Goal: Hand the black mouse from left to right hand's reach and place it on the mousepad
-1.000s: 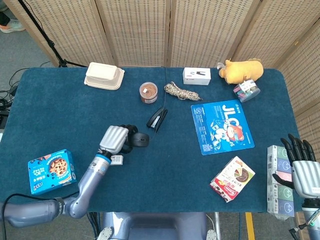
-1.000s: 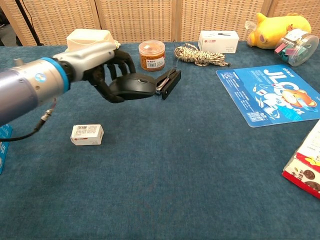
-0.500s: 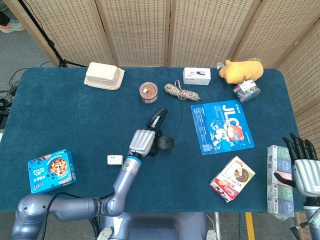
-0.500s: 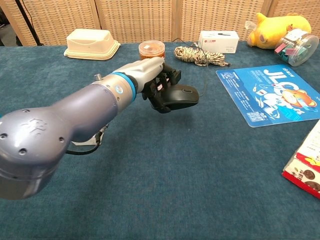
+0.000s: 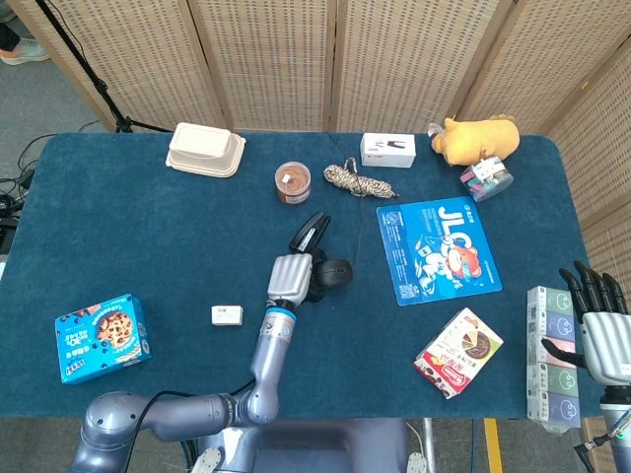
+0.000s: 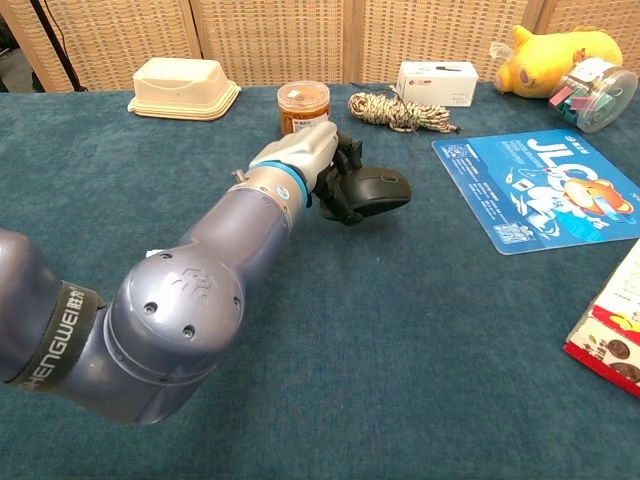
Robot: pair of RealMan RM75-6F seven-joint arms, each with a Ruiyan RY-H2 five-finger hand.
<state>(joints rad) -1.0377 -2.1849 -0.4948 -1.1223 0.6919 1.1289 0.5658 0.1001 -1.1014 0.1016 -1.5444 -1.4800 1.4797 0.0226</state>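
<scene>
My left hand (image 5: 293, 279) (image 6: 318, 165) grips the black mouse (image 5: 336, 273) (image 6: 378, 189) near the middle of the table, the mouse low over the cloth; whether it touches the cloth I cannot tell. The mouse's cable (image 5: 325, 172) runs back toward the far edge. To the right lies the blue mousepad (image 5: 437, 250) (image 6: 545, 188), flat and apart from the mouse. My right hand (image 5: 598, 325) hangs off the table's right front corner with fingers spread, holding nothing.
A black stapler (image 5: 310, 234) lies just behind the left hand. At the back stand a brown jar (image 5: 294, 182) (image 6: 303, 108), a rope coil (image 5: 359, 180) and a white box (image 5: 387, 149). A snack box (image 5: 458, 352) lies at front right, a small white box (image 5: 227, 314) at left.
My left arm has carried the mouse rightward across the table, from left of centre to beside the stapler, closer to the mousepad. The right hand has barely moved.
</scene>
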